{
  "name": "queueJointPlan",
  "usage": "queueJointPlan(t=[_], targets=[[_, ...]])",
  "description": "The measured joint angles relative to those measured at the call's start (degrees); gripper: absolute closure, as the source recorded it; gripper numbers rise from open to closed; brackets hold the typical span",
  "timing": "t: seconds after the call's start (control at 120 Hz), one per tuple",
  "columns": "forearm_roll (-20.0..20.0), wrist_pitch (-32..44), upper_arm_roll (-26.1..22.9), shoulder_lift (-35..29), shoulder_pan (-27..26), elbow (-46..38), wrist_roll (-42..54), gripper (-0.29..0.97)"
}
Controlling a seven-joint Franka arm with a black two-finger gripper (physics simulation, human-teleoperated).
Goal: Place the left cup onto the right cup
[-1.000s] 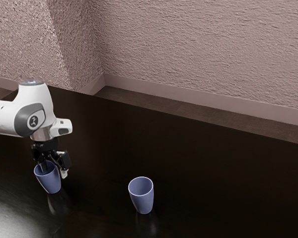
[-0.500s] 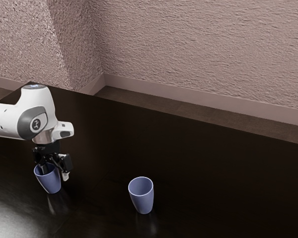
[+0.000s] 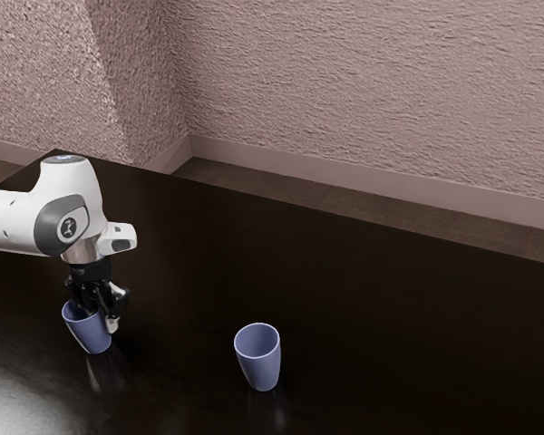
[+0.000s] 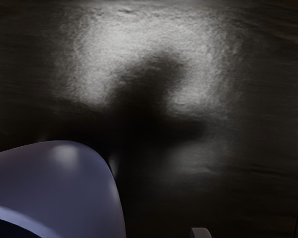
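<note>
I'm working in a bare simulated room, of no certain kind.
Rough pinkish plaster walls [image 3: 363, 82] are meeting at a corner, a plain baseboard [image 3: 363, 177] is running along their foot, and a dark glossy table [image 3: 363, 281] is catching the light. A cup [image 3: 89, 337] and the other cup [image 3: 257, 355] are standing on it, hinting faintly at a home; which room, I cannot tell.

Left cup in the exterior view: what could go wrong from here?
1. The gripper sits at one side of the left cup, at its rim and off centre, so the cup might tilt or slip if lifted.
2. The right cup stands free on the glossy table; a misaligned lowering could tip it over.
</note>
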Motion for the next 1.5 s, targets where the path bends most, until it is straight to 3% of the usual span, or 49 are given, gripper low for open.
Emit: queueJointPlan(t=[0.142,0.333,0.733,1.5], targets=[[0.01,0.01,0.01,0.0,0.17,0.0,-0.03,0.7],[0.25,0.04,0.02,0.0,0.65,0.0,-0.21,0.75],[0.76,-0.08,0.02,-0.06,0.82,0.72,-0.99,0.78],[1.75,-9.09,-0.13,-0.26,-1.54,12.97,-1.37,0.78]])
